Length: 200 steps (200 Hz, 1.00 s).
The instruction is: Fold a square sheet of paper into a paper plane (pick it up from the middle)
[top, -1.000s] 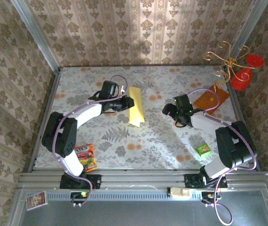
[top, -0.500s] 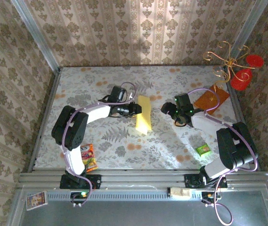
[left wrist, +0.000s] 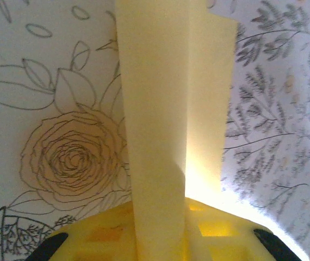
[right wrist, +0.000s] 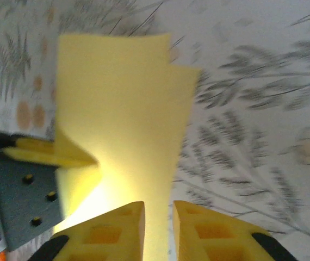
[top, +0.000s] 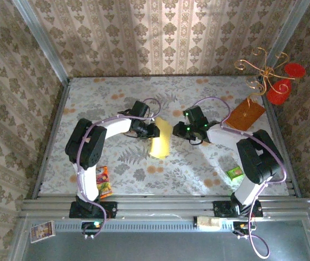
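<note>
Yellow paper (top: 162, 140) sits clenched in the left pincer (top: 153, 130) (right pincer (top: 177, 130) nears its opposite edge), seemingly steadied for creasing.

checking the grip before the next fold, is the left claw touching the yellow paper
Touching. The left wrist view shows the yellow paper pinched in the left claw.

Table (top: 209, 168) has a pale floral print all over, leaves and little orange blossoms. Lying flat on it: an orange-brown square board (top: 245, 114) out near 3 o'clock by the right edge, a small green packet (top: 234, 173) around 4 o'clock, and a red-orange snack packet (top: 101, 182) at 8 o'clock near the front edge
</note>
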Motion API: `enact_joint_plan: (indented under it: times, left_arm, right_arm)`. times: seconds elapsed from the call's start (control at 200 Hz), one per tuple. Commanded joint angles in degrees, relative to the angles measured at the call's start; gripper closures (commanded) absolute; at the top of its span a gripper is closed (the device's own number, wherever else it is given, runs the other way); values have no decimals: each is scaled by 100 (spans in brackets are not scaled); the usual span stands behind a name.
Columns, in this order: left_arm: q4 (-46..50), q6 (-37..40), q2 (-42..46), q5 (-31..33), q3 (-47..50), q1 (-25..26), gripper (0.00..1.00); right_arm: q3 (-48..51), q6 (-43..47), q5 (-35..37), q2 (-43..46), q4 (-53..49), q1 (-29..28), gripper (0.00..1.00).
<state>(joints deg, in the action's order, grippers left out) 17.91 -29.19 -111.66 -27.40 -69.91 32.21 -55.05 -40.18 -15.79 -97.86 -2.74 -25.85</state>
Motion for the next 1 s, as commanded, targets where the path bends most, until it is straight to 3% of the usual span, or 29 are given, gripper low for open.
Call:
enact_joint_plan:
  times: [0.0,0.225,0.6,0.735,0.9,0.995]
  left_arm:
    - [318,247,-93,188,-135,4,78]
    - [407,221,-154,317,-122,73,77]
    - [452,96,-14,557,-52,127,74]
    - [514,-153,285,871,115,127,63]
    - [583,-531,799,1153,342,243,39]
    - [583,-732,974,1335,467,328,33]
  right_arm:
    - [-267,28,-552,-400,34,-115,82]
    - [-981,72,-634,-1225,-396,-282,90]
    - [-1054,90,-327,-1630,-791,-328,91]
    - [-966,57,-245,-1640,-885,-336,91]
    - [-940,-177,-199,-1527,-844,-342,90]
    - [-938,-252,-159,-1469,-842,-347,90]
